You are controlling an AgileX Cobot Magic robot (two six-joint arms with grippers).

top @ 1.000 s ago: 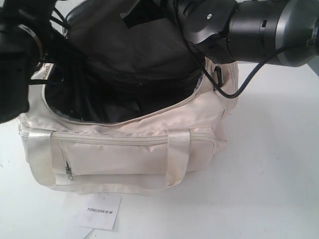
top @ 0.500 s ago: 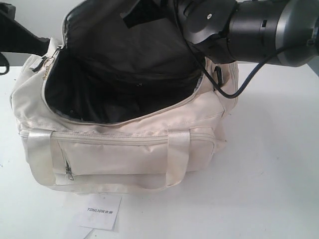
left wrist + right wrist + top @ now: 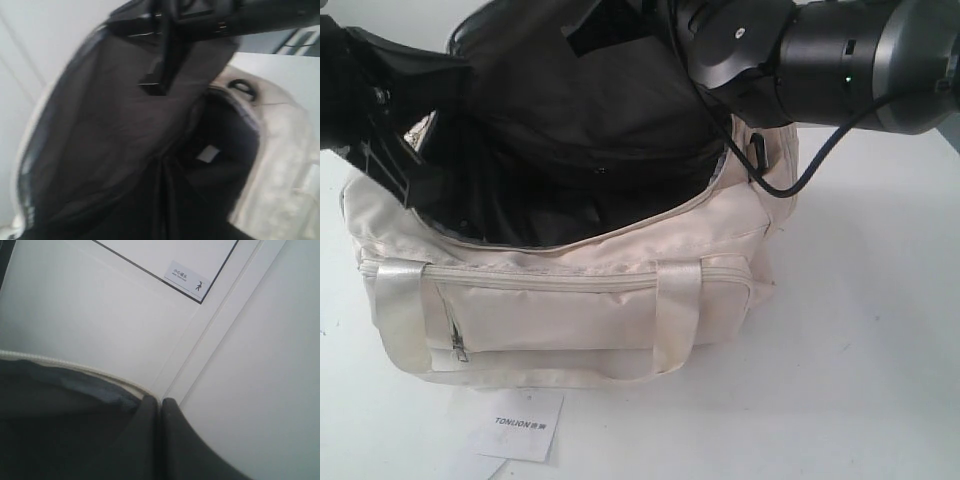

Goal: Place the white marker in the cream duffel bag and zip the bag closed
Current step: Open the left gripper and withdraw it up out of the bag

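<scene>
The bag [image 3: 570, 300] sits mid-frame on the bench [image 3: 860, 350] with its mouth gaping. Its black-lined flap [image 3: 580, 90] is held up at the top of the frame by the right claw [image 3: 160, 403], fingers pressed together on the fabric. The left arm [image 3: 375, 115] is a dark blur at upper left by the bag's end, and the left claw is shut on nothing. The marker shows in no view, so the drop-in step seems in hand. Next: get the marker inside, clear that arm, lower the flap and run the zip.
</scene>
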